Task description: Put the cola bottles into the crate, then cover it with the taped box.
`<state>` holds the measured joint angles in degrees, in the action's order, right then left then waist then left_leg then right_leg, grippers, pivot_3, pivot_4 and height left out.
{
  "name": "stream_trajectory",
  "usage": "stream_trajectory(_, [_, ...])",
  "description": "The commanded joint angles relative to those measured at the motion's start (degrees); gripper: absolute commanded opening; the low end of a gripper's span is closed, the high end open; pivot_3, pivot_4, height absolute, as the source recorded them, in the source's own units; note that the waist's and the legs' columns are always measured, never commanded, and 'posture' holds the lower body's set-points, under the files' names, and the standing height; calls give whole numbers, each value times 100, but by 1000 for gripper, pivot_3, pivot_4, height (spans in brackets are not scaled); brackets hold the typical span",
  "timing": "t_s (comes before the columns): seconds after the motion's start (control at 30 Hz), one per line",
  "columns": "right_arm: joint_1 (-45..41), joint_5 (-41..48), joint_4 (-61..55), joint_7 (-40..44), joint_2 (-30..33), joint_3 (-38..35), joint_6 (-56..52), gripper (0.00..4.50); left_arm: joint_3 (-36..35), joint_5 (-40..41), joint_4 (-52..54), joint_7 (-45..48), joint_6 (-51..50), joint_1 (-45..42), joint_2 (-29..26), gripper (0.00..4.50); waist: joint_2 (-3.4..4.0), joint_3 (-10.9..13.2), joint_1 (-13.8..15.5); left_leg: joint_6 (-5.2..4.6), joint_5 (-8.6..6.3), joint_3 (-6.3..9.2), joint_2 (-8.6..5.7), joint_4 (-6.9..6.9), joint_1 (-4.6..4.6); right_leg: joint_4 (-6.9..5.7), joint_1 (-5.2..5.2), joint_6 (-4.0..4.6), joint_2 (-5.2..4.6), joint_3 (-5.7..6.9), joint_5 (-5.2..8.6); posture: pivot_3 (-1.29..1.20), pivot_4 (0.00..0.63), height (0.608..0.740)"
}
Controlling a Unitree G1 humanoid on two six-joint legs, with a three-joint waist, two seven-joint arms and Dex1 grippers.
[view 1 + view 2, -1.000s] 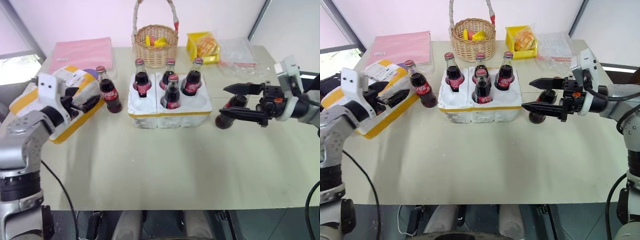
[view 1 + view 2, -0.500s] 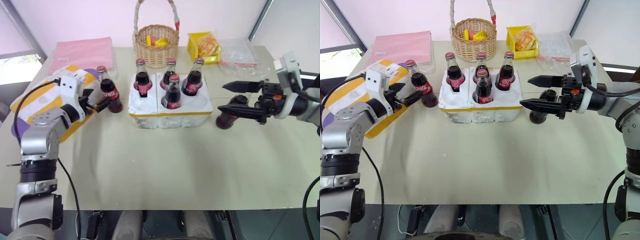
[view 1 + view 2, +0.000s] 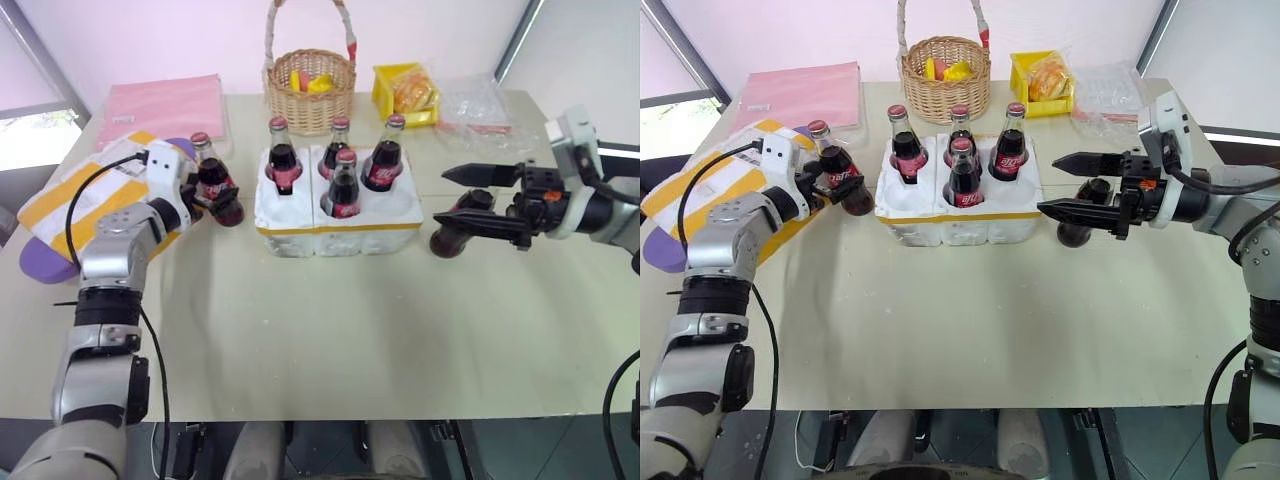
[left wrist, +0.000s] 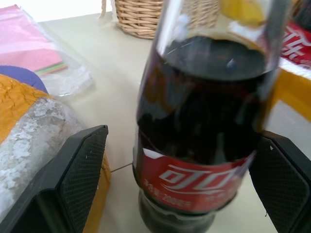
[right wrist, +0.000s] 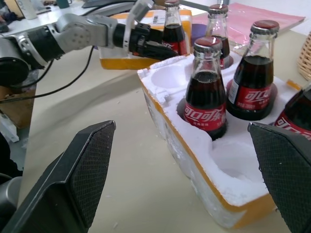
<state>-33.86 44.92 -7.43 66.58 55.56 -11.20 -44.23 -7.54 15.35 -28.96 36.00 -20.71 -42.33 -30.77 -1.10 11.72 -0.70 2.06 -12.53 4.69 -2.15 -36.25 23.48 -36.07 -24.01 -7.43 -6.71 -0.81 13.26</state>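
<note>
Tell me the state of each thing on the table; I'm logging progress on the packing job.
Crate: four bottles upright in wells, two front wells empty.
Bottle by the taped box: upright on table, between open left gripper fingers.
Bottle right of crate: upright on table.
Taped box: off the crate.
Right gripper: open, empty.

Right gripper [image 3: 478,198] partly hides the upright cola bottle [image 3: 447,236].
</note>
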Motion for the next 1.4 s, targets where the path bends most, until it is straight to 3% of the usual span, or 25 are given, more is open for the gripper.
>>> stream_trajectory(0.03, [-91, 196, -211, 37, 86, -268, -37, 4500, -17, -69, -186, 46, 246, -222, 50, 4449, 0, 0, -1, 0, 0, 0, 0, 0, 0, 0, 0, 0, 0, 0, 0, 0, 150, 738])
stream_trajectory(0.17, [-77, 319, -323, 93, 142, -332, -134, 4500, -9, -112, -296, 133, 371, -242, 125, 4449, 0, 0, -6, 0, 0, 0, 0, 0, 0, 0, 0, -1, 0, 0, 0, 0, 150, 738])
stream_trajectory(0.27, [-50, 369, -387, 130, 184, -378, -176, 4500, -56, -56, -145, 280, 373, -151, 99, 3615, 0, 0, -4, 0, 0, 1, 0, 0, 0, -1, -1, -1, 0, 0, 0, 0, 150, 738])
stream_trajectory(0.33, [-40, 403, -409, 161, 214, -392, -180, 4500, -66, -52, -22, 328, 296, -102, 36, 2757, 0, 0, -3, 0, 0, 1, 0, 0, 0, -1, -1, -1, 0, 0, -1, 0, 150, 738])
stream_trajectory(0.57, [-36, 365, -359, 233, 245, -327, -80, 4500, -333, 284, 825, 521, -394, -107, -320, 2790, -2, 1, -13, 0, 0, 1, 1, 2, 4, -1, -6, -1, 0, 0, 0, 0, 150, 738])
stream_trajectory(0.93, [80, 283, -330, 268, 156, -290, 43, 4500, -547, 1972, 2914, 1351, -2749, -685, -1127, 2790, -13, 8, -2, 0, 0, 3, 0, 1, 13, -1, -13, -1, 0, 1, 0, 0, 150, 738])
stream_trajectory(1.1, [214, 320, -400, 210, 118, -339, 68, 4500, -124, 1971, 2927, 1216, -2883, -1096, -769, 2790, -12, 8, -8, 1, 1, 2, 0, -3, 11, -6, -11, -2, 0, 0, -1, 0, 150, 738])
stream_trajectory(1.4, [398, 409, -559, 10, 105, -492, 23, 4500, 646, 1261, 2194, 1245, -2049, -1069, -129, 2790, -13, 9, -27, 1, 2, 1, 1, 1, 11, -5, -15, -2, 1, -1, -1, 0, 150, 738])
